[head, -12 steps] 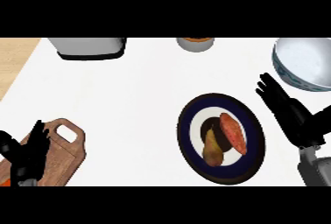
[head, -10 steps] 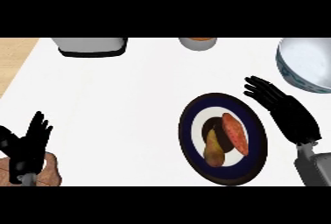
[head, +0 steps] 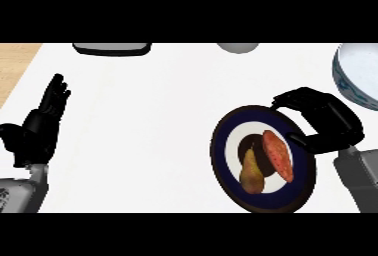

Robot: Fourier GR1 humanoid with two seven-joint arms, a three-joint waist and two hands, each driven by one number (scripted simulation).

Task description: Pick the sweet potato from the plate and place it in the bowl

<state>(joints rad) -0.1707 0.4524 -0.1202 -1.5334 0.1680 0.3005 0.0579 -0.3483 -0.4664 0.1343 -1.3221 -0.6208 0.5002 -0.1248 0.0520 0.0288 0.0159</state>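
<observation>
The white table (head: 162, 130) carries a dark-rimmed plate (head: 225, 165) just to the left of the right hand (head: 325, 120), and a pale bowl (head: 358, 75) lies beyond that hand, up and to its right, cut by the picture's edge. The task looks barely begun: nothing has been lifted and the bowl shows nothing inside in the part visible. The sweet potato (head: 278, 155) lies on the plate beside a pear (head: 252, 172), just below and left of the right hand's curled fingers, close to the thumb but apparently not yet gripped. That hand is clenched into a hook over the plate's upper right rim, holding nothing. Grasping, carrying and releasing all remain. The left hand (head: 40, 130) rests open, fingers up, at the left edge.
</observation>
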